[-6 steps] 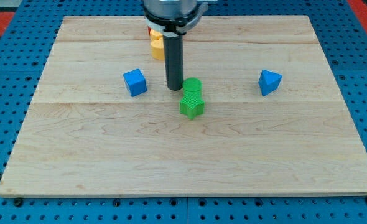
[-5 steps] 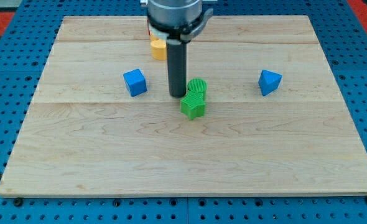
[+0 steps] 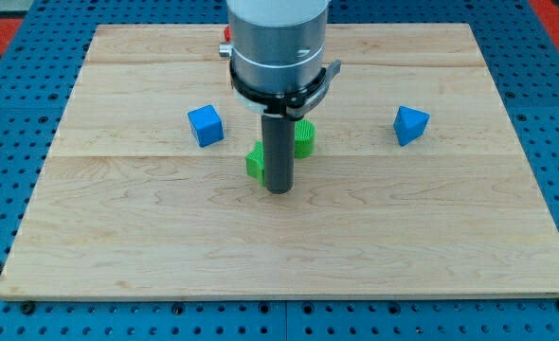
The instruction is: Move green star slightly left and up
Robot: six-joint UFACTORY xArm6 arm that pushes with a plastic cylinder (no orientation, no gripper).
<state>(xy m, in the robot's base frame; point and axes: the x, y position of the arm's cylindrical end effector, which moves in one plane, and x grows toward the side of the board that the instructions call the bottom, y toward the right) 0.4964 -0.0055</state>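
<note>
The green star lies near the board's middle, mostly hidden behind my rod; only its left part shows. My tip rests on the board just right of and below the star, touching or nearly touching it. A green cylinder stands just up and right of the rod, apart from the star.
A blue cube lies to the left of the star. A blue pyramid-like block lies at the right. A red block peeks out behind the arm at the top. The wooden board sits on a blue pegboard.
My tip has moved down the view, from left of the green blocks to below them. The green star has shifted left, away from the green cylinder. The yellow block is now hidden.
</note>
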